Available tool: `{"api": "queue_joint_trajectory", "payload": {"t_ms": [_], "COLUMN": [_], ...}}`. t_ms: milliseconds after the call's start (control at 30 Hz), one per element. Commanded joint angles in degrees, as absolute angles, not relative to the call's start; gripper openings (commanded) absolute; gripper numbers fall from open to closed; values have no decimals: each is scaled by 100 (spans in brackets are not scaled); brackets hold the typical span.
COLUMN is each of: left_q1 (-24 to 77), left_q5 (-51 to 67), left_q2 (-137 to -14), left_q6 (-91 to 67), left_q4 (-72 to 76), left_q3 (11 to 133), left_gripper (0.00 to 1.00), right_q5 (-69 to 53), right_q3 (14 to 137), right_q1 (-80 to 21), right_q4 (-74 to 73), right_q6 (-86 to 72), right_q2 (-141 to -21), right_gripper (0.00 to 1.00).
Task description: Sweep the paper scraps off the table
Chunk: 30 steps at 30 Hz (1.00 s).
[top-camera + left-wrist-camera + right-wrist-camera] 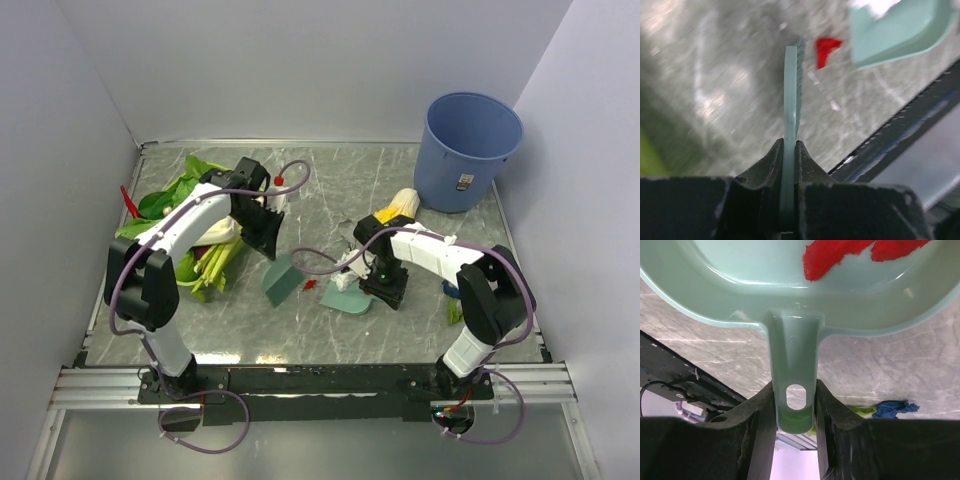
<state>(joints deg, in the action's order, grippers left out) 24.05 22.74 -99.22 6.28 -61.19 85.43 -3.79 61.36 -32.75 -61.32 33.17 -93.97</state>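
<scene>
My left gripper [262, 240] is shut on a pale green brush [281, 280], seen edge-on in the left wrist view [792, 85] between the jaws [789, 145]. A red paper scrap [310, 285] lies on the table [330, 190] between the brush and the dustpan, and shows in the left wrist view [826, 49]. My right gripper [385, 287] is shut on the handle [795, 380] of the pale green dustpan [348, 298]. Red scraps [835, 257] and a white scrap [346, 279] lie in the pan. A blue scrap [452, 290] and a green scrap [455, 312] lie right of the right gripper.
A blue bin [468, 150] stands at the back right. A yellow-and-white vegetable [397, 207] lies in front of it. Leafy greens [185, 195] are piled at the left under the left arm. A small red bit [279, 181] shows at the left arm's wrist. Pale walls enclose the table.
</scene>
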Motion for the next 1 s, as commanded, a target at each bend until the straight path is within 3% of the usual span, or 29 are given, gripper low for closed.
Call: {"api": "queue_joint_trajectory", "payload": {"t_ms": [0,167,333,700,967], "left_q1": [2426,2435,2373,1793,1784], "left_q5": [3452,4593,4895,4949,4966], "left_q2": [-10220,-10476,-10713,-10363,-9379], "left_q6": [588,1026,1564,3190,2479], "left_q4": [-5819,-5195,-5466,-7609,-6514], "left_q3": [8534,8832,9360,9826,9694], "left_gripper": [1,1,1,1,1], "right_q5": [-342,-536,-738,-878,-1424], "right_q3": [6205,6547,6627,5950,4818], "right_q1": [-3567,-3805,-3806,-3700,-3472], "right_q4": [-6196,-6074,-5915,-4869,-3385], "right_q6": [3323,3200,3111,2786,3207], "right_q2": [-9517,-9791,-9818,-8693,-7270], "right_gripper": [0,0,0,0,0]}}
